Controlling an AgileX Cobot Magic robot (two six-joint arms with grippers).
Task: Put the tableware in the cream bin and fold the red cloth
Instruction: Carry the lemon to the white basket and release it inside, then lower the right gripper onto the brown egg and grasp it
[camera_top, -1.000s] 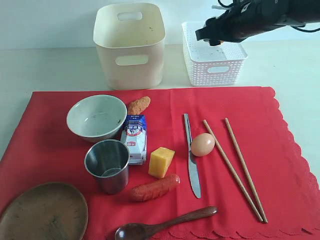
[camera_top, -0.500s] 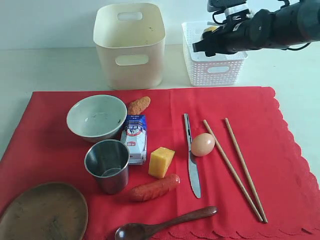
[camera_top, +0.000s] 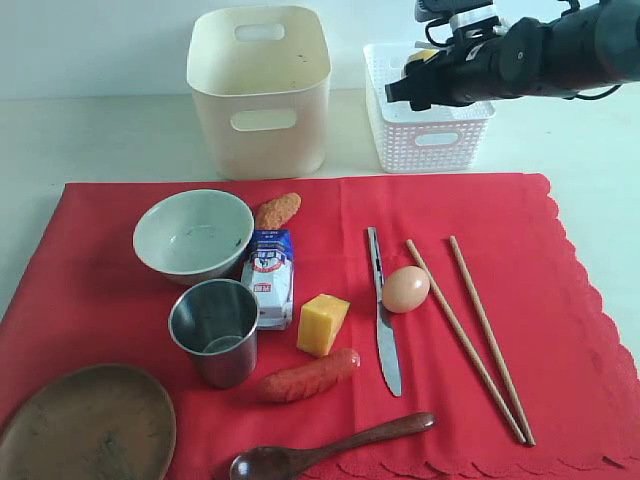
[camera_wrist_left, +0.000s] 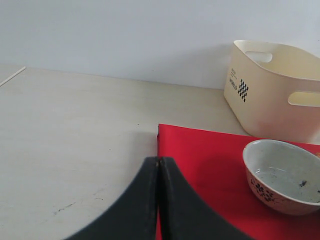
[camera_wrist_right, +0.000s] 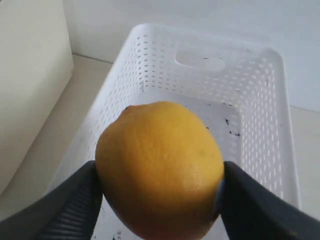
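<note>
My right gripper (camera_wrist_right: 161, 175) is shut on a yellow lemon (camera_wrist_right: 160, 167) and hangs over the white lattice basket (camera_top: 430, 135). On the red cloth (camera_top: 560, 300) lie the pale bowl (camera_top: 193, 233), steel cup (camera_top: 215, 330), brown wooden plate (camera_top: 85, 425), dark spoon (camera_top: 330, 452), steel knife (camera_top: 382, 310) and two chopsticks (camera_top: 470, 340). The cream bin (camera_top: 260, 90) stands behind the cloth and looks empty. My left gripper (camera_wrist_left: 158, 161) is shut on nothing, well above the cloth's edge (camera_wrist_left: 200, 160), short of the bowl (camera_wrist_left: 282, 175). It does not show in the exterior view.
An egg (camera_top: 405, 289) rests against the knife. A milk carton (camera_top: 270, 275), a cheese block (camera_top: 323, 324), a sausage and a piece of fried chicken lie between the cup, bowl and knife. The white basket (camera_wrist_right: 260, 100) has nothing in it.
My right arm has swung lower with the lemon and now holds still above the white basket. Nothing on the cloth has moved.
</note>
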